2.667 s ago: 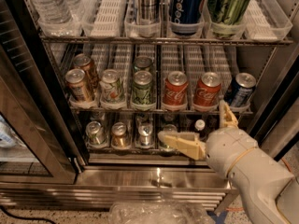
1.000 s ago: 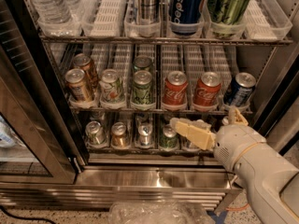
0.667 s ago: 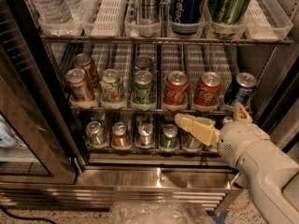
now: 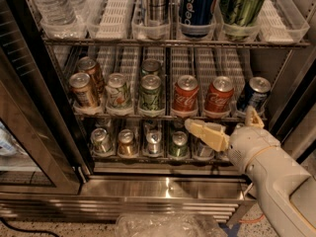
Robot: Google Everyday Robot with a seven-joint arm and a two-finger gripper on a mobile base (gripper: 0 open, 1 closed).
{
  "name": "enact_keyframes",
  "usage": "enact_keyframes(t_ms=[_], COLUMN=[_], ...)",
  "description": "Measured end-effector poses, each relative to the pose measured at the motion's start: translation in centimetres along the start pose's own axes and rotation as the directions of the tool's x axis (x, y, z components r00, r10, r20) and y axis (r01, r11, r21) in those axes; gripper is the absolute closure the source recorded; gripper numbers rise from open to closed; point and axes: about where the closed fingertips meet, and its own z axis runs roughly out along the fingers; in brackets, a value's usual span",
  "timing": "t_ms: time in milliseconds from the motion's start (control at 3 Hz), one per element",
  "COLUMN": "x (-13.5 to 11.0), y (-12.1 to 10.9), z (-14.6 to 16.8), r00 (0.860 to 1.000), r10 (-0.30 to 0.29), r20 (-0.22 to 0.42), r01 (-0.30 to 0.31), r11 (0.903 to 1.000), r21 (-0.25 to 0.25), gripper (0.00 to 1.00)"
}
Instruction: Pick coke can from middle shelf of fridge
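Note:
Two red coke cans stand side by side on the middle shelf (image 4: 129,59) of the fridge (image 4: 163,187), one left (image 4: 185,97) and one right (image 4: 218,98). My gripper (image 4: 220,118) is at the front edge of that shelf, just below the right coke can. It is open and empty. One beige finger (image 4: 206,133) points left under the left coke can. The other finger (image 4: 254,117) points up beside the dark blue Pepsi can (image 4: 254,94). It touches no can.
Green cans (image 4: 149,94), a white-green can (image 4: 117,90) and bronze cans (image 4: 83,89) fill the shelf's left lanes. Tall cans (image 4: 196,6) and water bottles (image 4: 52,6) stand above. Small cans (image 4: 154,142) sit on the rack below. The open glass door (image 4: 29,132) is at left.
My gripper has moved a little right at about the same height, and is now at the middle shelf's front edge under the coke cans. No can has moved.

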Motion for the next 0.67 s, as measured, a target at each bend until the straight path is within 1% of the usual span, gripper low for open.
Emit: enact_keyframes(t_ms=[333,667], x=[0.56,1.09], y=[-0.52,-0.41], z=[0.25,0.86], r00=[0.999,0.996], r10=[-0.024,-0.036], r20=[0.038,0.079], r01=[0.023,0.031], r11=[0.9992,0.9977], r21=[0.034,0.060], gripper=[0.00,0.00])
